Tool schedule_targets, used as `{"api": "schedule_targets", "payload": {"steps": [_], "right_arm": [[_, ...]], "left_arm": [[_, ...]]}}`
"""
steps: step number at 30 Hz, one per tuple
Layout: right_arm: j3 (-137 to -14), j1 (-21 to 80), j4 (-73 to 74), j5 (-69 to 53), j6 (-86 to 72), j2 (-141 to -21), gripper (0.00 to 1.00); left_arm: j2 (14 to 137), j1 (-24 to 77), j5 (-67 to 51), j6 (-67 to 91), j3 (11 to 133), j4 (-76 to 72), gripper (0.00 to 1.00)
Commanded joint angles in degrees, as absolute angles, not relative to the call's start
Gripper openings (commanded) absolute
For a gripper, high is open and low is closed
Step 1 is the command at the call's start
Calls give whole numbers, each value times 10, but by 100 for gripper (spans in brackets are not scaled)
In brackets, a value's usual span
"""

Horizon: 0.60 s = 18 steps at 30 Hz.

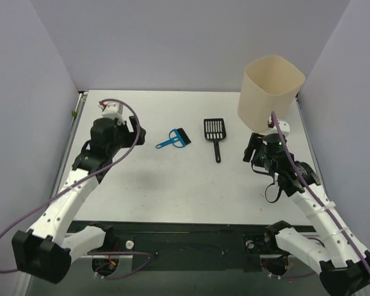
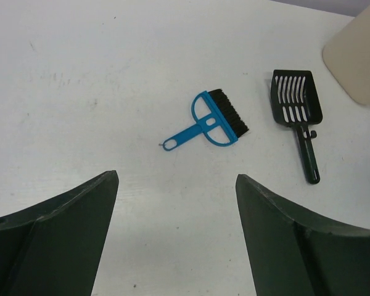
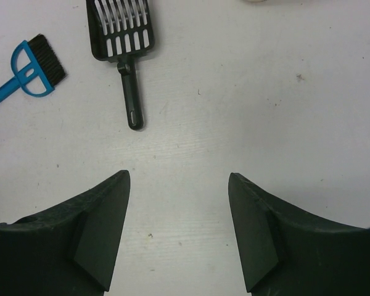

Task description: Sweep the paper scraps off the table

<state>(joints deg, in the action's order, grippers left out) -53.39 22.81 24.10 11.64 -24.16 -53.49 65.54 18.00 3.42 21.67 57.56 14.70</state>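
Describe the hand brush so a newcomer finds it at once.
On the white table, look near the middle, just left of the black slotted scoop. The brush lies flat there, apart from the scoop. It is the only blue thing, with a short row of black bristles.

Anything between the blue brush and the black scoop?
No, just bare table between the brush and the scoop; the left wrist view shows it clearest.
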Motion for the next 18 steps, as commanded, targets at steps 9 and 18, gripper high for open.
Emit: {"api": "schedule_targets", "payload": {"steps": [9, 18], "right_arm": [[-410, 224, 247, 213, -286, -354, 60], [-378, 224, 261, 232, -310, -320, 59]], "left_arm": [[358, 182, 0, 235, 323, 24, 90], [310, 265, 130, 243, 325, 54, 90]]}}
